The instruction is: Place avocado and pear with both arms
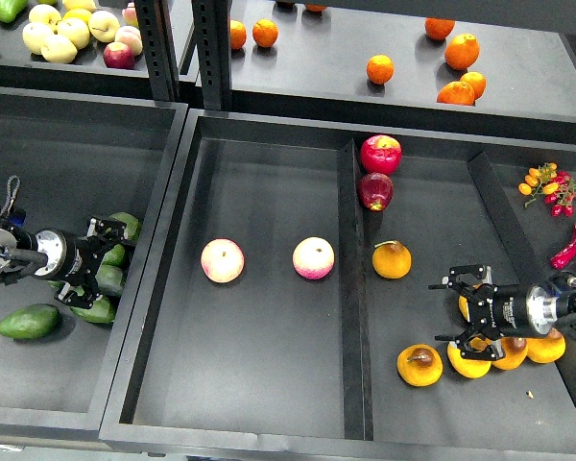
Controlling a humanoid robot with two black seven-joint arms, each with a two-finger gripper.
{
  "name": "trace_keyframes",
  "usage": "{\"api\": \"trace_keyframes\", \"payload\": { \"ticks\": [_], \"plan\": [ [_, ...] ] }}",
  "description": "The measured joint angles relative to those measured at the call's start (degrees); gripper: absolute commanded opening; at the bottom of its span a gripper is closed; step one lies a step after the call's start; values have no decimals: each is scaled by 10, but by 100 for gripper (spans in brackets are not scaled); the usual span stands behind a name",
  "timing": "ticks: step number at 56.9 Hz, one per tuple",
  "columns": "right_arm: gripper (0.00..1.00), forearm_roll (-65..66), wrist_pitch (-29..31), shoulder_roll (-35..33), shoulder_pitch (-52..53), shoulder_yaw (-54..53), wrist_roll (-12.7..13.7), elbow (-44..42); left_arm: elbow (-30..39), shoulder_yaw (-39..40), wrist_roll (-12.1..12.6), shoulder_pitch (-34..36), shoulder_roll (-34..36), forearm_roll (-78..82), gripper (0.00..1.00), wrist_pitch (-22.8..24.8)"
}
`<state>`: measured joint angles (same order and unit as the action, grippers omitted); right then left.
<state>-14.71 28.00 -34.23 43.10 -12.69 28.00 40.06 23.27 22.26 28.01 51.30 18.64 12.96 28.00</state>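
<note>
Avocado [108, 279] and pear [420, 365] untouched; both jaws spread.

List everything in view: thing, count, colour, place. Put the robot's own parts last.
avocados: several, dark green, left tray; one lies apart at the front, the others cluster at the left gripper.
pink-yellow apples: two, middle tray, side by side.
red apples: two, right tray, back, by the divider.
stemmed orange-yellow fruit: one, right tray, alone.
pear: one, orange-yellow with a dark spot, right tray front.
orange-yellow fruits: about four, right of the pear, under the right gripper.
oranges: about eight, upper shelf.
pale apples: a pile, upper left shelf.
peppers: red, far right.
left gripper: black, open among the avocados.
right gripper: black, open above the orange-yellow fruits.
</note>
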Motion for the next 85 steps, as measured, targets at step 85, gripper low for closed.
{"api": "trace_keyframes", "payload": {
  "ticks": [85],
  "plan": [
    [99, -8, 0, 239, -62, -501, 0, -142, 6, 440, 0, -71, -81, -228, 99, 0]
  ]
}}
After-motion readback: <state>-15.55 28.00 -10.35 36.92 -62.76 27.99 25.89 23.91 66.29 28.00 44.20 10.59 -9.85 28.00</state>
